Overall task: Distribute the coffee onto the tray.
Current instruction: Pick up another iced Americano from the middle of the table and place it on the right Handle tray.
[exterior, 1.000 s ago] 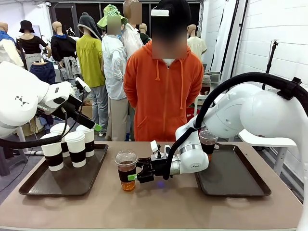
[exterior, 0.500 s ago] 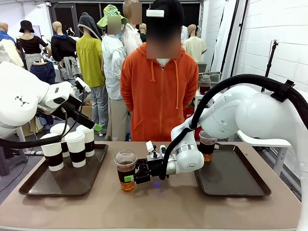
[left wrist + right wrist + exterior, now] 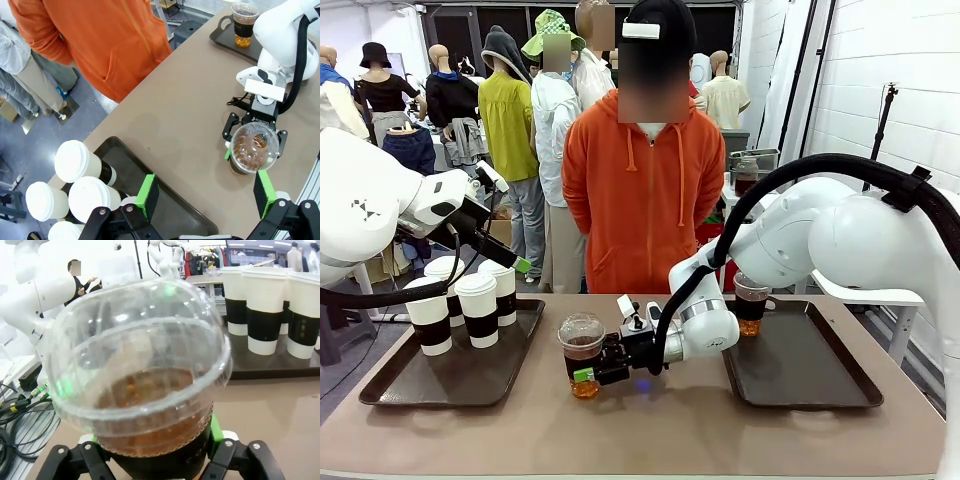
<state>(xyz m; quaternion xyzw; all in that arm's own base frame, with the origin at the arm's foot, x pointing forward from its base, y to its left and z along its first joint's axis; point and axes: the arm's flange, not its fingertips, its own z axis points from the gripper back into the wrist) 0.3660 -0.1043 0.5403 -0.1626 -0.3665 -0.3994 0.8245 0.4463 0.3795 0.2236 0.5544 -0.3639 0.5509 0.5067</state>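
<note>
A clear dome-lidded cup of brown drink (image 3: pixel 583 353) stands on the table's middle, and my right gripper (image 3: pixel 588 372) is closing on its lower part from the side. In the right wrist view the cup (image 3: pixel 145 390) looms between the green pads (image 3: pixel 214 429). A second clear cup (image 3: pixel 751 303) stands at the far left corner of the right tray (image 3: pixel 810 385). Several white sleeved cups (image 3: pixel 477 310) stand on the left tray (image 3: pixel 450 375). My left gripper (image 3: pixel 205 195) hangs open above that tray, holding nothing.
A person in an orange hoodie (image 3: pixel 645 200) stands at the table's far edge, hands out of sight. The right arm's white body (image 3: pixel 820 240) arches over the right tray. Bare tabletop (image 3: pixel 650 430) lies around the clear cup between the trays.
My right gripper slid left up to the clear cup and its jaws began to close around it. The left arm stayed still. The person shifted slightly left.
</note>
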